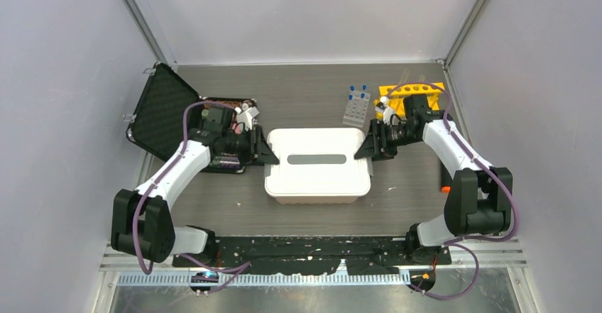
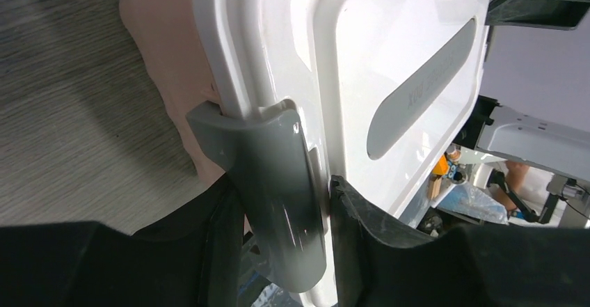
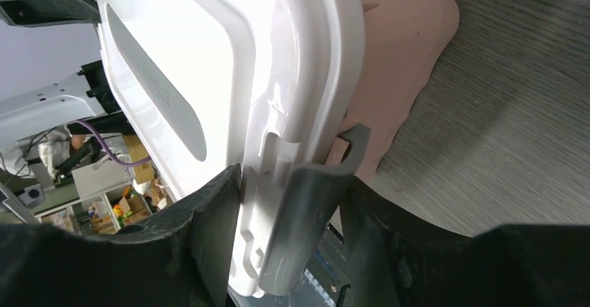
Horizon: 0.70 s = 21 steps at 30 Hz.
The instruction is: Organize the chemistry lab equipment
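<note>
The pink tub with a white lid (image 1: 317, 164) stands mid-table. My left gripper (image 1: 264, 150) is shut on the grey latch (image 2: 278, 189) at the tub's left end, one finger (image 2: 209, 251) under the latch and the other on the lid. My right gripper (image 1: 369, 146) is closing on the grey latch (image 3: 306, 216) at the right end. The clear tube tray (image 1: 356, 108) with blue-capped test tubes (image 1: 357, 90) stands behind the tub, the yellow tube rack (image 1: 412, 91) to its right. Glasses, tubing, funnel and squeeze bottle are out of view.
An open black case (image 1: 165, 107) lies at the back left, partly behind my left arm. A small orange-red thing (image 1: 445, 187) shows at the right edge beside my right arm. Grey walls close in the table on three sides.
</note>
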Tool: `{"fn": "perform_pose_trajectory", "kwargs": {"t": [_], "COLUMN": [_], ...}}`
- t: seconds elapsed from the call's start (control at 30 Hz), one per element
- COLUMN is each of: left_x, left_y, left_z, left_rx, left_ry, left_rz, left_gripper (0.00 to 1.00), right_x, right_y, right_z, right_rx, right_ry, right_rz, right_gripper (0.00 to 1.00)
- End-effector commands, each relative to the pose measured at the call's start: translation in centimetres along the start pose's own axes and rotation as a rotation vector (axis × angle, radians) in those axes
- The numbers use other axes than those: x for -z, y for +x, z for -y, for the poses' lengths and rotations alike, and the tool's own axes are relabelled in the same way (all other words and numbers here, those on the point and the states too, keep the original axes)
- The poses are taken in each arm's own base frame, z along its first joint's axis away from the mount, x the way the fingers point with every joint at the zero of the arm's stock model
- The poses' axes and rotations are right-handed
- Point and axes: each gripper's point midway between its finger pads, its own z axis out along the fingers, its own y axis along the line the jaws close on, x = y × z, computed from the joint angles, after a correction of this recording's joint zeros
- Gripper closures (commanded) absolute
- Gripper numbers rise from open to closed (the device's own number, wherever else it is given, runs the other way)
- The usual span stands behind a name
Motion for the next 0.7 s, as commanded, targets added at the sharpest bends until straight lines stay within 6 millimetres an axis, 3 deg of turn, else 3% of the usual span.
{"fn": "perform_pose_trajectory", "kwargs": {"t": [0.0,0.23,0.47,0.67], "left_x": [0.3,0.1,-0.3,-0.7], "left_y": [0.4,0.8,0.5,0.7], "left_z": [0.2,1.4,1.4,2.3], "left_rx": [-0.086,-0.161,-0.18,-0.191], "left_ry": [-0.085,-0.154,-0.188,-0.117], "left_rz": [-0.04,-0.061,-0.078,-0.075], "left_gripper": [0.76,1.0,1.0,1.0], "right_x": [1.0,1.7,2.0,2.0], "right_y": [0.0,-0.5,-0.9,-1.3], "right_z": [0.3,0.5,1.0,0.6], "right_rx": [0.034,0.074,0.113,0.156], "right_ry": [0.134,0.287,0.368,0.335], "right_rz": [-0.004,-0.004,-0.011,-0.006], "right_gripper": [0.48,0.65,0.7,0.71]}}
